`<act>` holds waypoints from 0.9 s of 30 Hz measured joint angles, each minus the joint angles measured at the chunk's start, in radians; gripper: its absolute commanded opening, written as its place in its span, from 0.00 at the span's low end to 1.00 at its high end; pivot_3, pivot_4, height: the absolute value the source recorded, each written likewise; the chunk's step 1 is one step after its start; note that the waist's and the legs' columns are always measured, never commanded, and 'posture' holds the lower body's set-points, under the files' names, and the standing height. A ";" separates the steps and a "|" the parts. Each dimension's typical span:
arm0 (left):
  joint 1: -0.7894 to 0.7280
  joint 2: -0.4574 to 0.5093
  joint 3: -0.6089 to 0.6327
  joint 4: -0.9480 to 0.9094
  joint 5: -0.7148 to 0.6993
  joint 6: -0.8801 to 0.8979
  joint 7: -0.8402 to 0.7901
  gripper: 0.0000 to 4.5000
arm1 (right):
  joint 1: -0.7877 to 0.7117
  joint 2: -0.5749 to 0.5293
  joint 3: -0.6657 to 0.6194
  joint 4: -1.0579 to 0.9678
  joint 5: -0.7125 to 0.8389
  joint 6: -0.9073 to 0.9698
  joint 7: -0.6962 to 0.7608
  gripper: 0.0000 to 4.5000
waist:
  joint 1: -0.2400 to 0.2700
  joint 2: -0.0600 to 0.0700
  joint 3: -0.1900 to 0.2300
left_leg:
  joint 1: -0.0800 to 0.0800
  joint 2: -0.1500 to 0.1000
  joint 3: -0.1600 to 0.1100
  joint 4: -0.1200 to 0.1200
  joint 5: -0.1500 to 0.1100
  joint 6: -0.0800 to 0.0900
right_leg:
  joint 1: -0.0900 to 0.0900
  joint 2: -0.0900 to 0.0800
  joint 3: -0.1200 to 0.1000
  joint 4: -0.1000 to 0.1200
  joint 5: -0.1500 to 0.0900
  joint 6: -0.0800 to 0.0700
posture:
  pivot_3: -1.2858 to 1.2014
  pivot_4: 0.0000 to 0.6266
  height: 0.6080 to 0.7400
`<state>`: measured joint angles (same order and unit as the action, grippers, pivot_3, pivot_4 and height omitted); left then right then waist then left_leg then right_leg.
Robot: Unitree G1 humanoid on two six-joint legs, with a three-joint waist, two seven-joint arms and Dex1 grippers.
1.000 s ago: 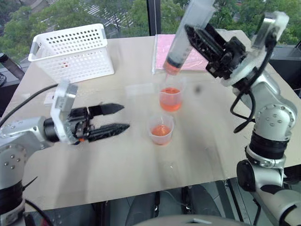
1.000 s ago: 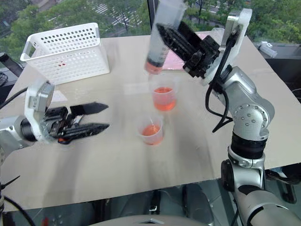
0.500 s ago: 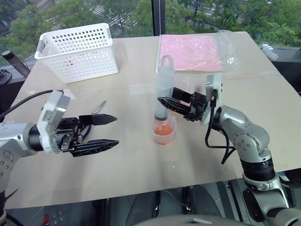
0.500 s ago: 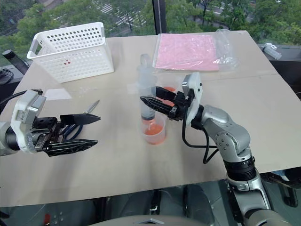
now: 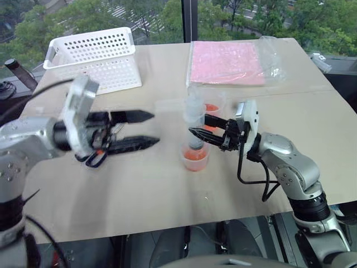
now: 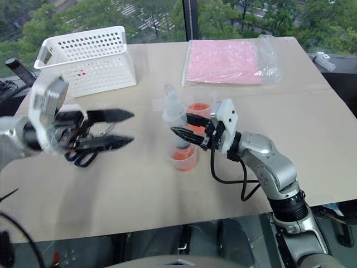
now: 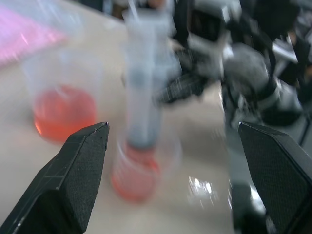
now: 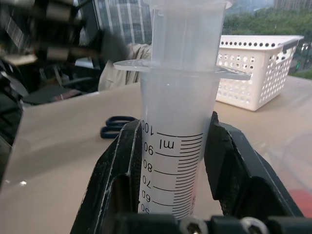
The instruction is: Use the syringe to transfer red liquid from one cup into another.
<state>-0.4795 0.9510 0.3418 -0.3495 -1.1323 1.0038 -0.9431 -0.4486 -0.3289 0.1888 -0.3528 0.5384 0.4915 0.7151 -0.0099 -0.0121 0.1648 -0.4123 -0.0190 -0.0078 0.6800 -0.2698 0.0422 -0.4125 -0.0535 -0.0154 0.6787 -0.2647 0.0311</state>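
The syringe [image 5: 193,118] stands upright with its tip down in the shorter cup [image 5: 195,160], which holds red liquid [image 6: 182,158]. My right gripper [image 5: 198,126] is shut on the syringe barrel from the right; its fingers [image 8: 122,170] clamp the printed scale. Just behind stands the taller cup [image 5: 212,108], also with red liquid in it. My left gripper [image 5: 154,128] hovers open to the left of the cups, pointing at them with nothing between its fingers [image 7: 78,180]. The syringe [image 7: 144,92] rises between its tips in the left wrist view.
A white perforated basket [image 5: 95,58] sits at the back left. A pink sheet in a clear bag [image 5: 228,61] lies at the back centre. Blue-handled scissors [image 5: 96,160] lie on the table below my left gripper.
My right gripper has lowered the syringe from above the taller cup into the shorter cup. My left gripper has risen and moved a little towards the cups, still open.
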 measured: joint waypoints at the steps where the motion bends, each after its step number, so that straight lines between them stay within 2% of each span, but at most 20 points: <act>1: -0.031 -0.026 -0.010 0.009 -0.020 0.012 0.032 0.90 | -0.001 0.000 0.002 0.003 -0.008 -0.005 0.003 0.32 | -0.002 0.000 0.000 | 0.000 0.000 0.000 0.001 0.000 0.000 | 0.000 0.000 0.000 0.000 0.000 0.000 | 0.52 0.24 1.00; 3: -0.080 -0.070 -0.039 0.027 -0.048 0.033 0.086 0.77 | 0.002 -0.003 0.007 0.006 -0.027 -0.021 0.015 0.32 | -0.004 0.000 0.000 | -0.001 0.000 0.000 0.002 0.000 0.000 | 0.000 0.000 0.001 0.000 0.000 0.000 | 0.52 0.24 1.00; 4: -0.099 -0.087 -0.053 0.033 -0.049 0.038 0.100 0.67 | 0.003 -0.007 0.010 0.007 -0.034 -0.028 0.022 0.32 | -0.006 0.000 0.000 | -0.001 0.000 0.000 0.002 0.000 0.000 | 0.000 0.000 0.001 0.000 0.000 0.000 | 0.52 0.24 1.00; 9: -0.171 -0.115 -0.124 0.070 0.026 -0.002 0.109 0.66 | 0.010 -0.013 0.014 0.010 -0.053 -0.048 0.045 0.31 | -0.005 0.000 0.000 | -0.001 0.000 0.000 0.001 0.000 0.000 | -0.001 0.001 0.001 0.000 0.000 0.000 | 0.52 0.24 1.00; 14: -0.185 -0.124 -0.153 0.091 0.074 -0.036 0.091 0.66 | 0.010 -0.014 0.014 0.010 -0.061 -0.051 0.055 0.31 | -0.004 0.000 0.000 | -0.001 0.000 0.000 0.002 0.000 0.000 | 0.000 0.000 0.001 0.000 0.000 0.000 | 0.52 0.24 1.00; 19: -0.201 -0.177 -0.193 0.099 0.148 -0.088 0.090 0.66 | 0.010 -0.011 0.032 0.010 -0.075 -0.059 0.063 0.31 | -0.002 0.000 0.000 | -0.001 0.000 0.000 0.002 0.000 0.000 | 0.000 0.000 0.001 0.000 0.000 0.000 | 0.52 0.24 1.00; 20: -0.204 -0.183 -0.196 0.099 0.152 -0.092 0.091 0.57 | 0.009 -0.010 0.033 0.010 -0.077 -0.059 0.063 0.31 | -0.002 0.000 0.000 | -0.001 0.000 0.000 0.002 0.000 0.000 | 0.000 0.000 0.001 0.000 0.000 0.000 | 0.52 0.24 1.00; 21: -0.205 -0.186 -0.198 0.099 0.158 -0.096 0.091 0.55 | 0.009 -0.010 0.033 0.010 -0.077 -0.059 0.063 0.31 | -0.002 0.000 0.000 | -0.001 0.000 0.000 0.002 0.000 0.000 | 0.000 0.000 0.001 0.000 0.000 0.000 | 0.52 0.24 1.00; 23: -0.210 -0.197 -0.207 0.099 0.189 -0.117 0.089 0.43 | 0.006 -0.008 0.033 0.010 -0.080 -0.059 0.062 0.31 | -0.005 0.000 0.000 | -0.001 0.000 0.000 0.002 0.000 0.000 | -0.001 0.000 0.001 0.000 0.000 0.000 | 0.52 0.24 1.00; 27: -0.223 -0.216 -0.236 0.068 0.229 -0.178 0.045 0.04 | -0.004 0.005 0.024 0.010 -0.078 -0.057 0.051 0.31 | -0.004 0.000 0.000 | -0.001 0.000 0.000 0.002 0.000 0.000 | 0.000 0.000 0.001 0.000 0.000 0.000 | 0.52 0.24 1.00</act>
<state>-0.7023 0.7353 0.1060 -0.2814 -0.9037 0.8256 -0.8982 -0.4524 -0.3241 0.2125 -0.3428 0.4600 0.4340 0.7664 -0.0138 -0.0124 0.1649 -0.4135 -0.0191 -0.0077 0.6822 -0.2699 0.0422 -0.4130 -0.0532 -0.0147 0.6789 -0.2646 0.0312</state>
